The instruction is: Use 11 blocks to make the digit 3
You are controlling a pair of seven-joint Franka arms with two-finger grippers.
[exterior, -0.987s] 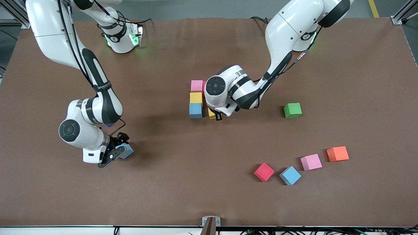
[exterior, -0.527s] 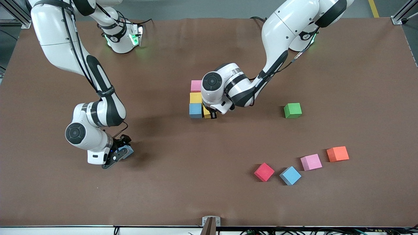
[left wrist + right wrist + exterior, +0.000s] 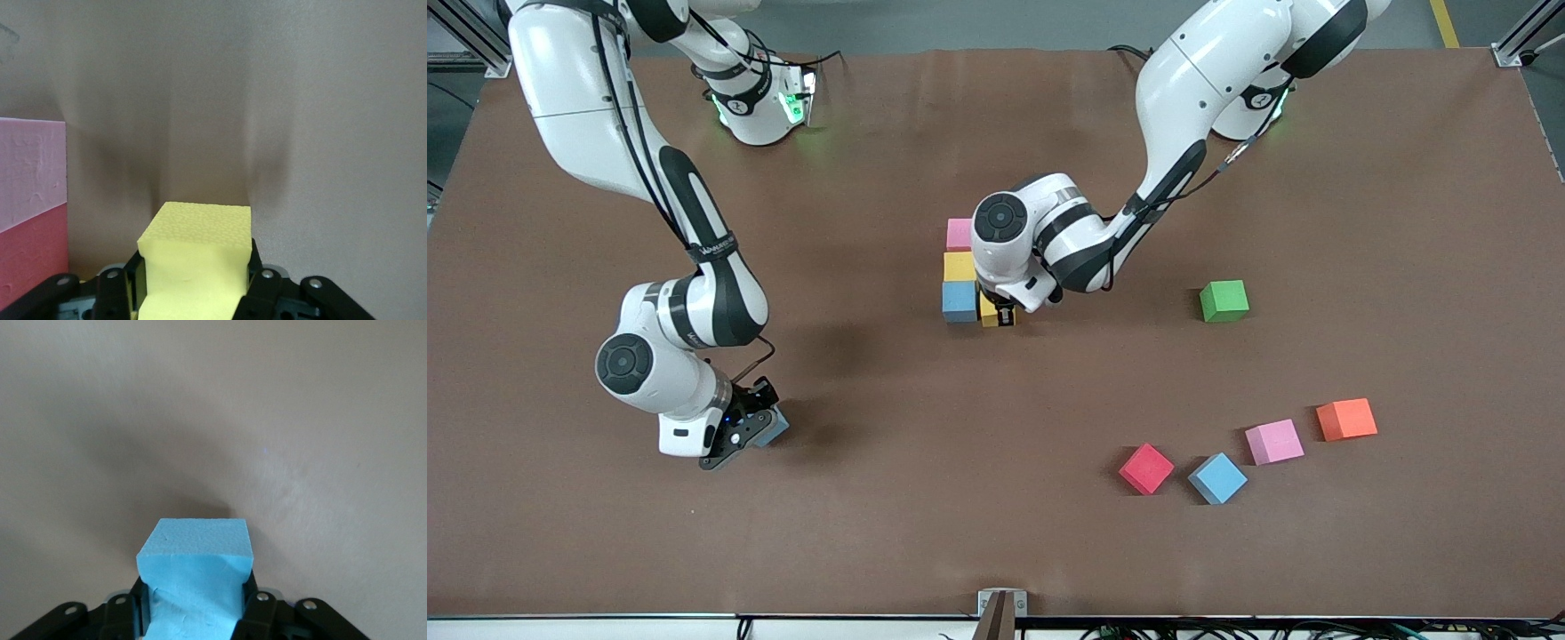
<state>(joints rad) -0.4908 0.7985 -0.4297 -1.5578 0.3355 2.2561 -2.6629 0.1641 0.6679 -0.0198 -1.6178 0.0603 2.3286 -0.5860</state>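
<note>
Yellow block (image 3: 197, 257) between left jaws

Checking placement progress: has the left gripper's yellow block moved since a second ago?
Yes. The yellow block moved toward the light blue block, now beside it.

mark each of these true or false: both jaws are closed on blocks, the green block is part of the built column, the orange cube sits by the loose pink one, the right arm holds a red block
1. Both sets of jaws are closed on blocks. True: the left gripper is shut on a yellow block, the right gripper on a light blue block.
2. The green block is part of the built column. False: it lies alone, toward the left arm's end of the table.
3. The orange cube sits beside the loose pink block. True.
4. The right arm holds a red block. False: it holds the light blue one; the loose red block lies untouched on the table.
</note>
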